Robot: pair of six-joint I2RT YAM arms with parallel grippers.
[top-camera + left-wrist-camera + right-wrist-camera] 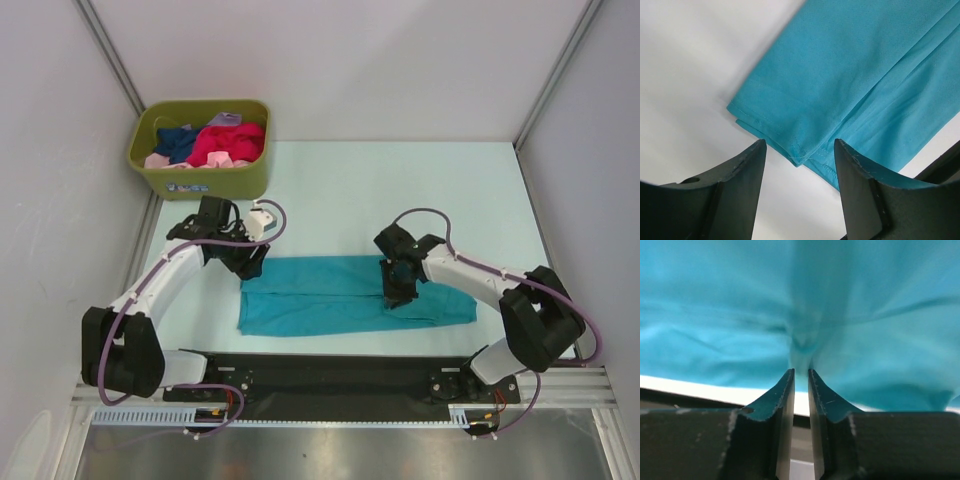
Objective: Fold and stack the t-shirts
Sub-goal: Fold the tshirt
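A teal-blue t-shirt (340,296) lies folded into a long strip across the near middle of the table. My left gripper (243,262) is open, just off the strip's far left corner; in the left wrist view that corner (800,150) sits between and beyond the fingers, untouched. My right gripper (396,290) is on the strip right of its middle, shut on a pinch of teal cloth (801,352). Other shirts, magenta-red (228,142), navy (176,142) and pale pink (158,160), are heaped in the bin.
An olive-green plastic bin (200,178) stands at the far left corner of the pale table (400,190). Grey walls close in the left and right sides. A black base rail (330,372) runs along the near edge.
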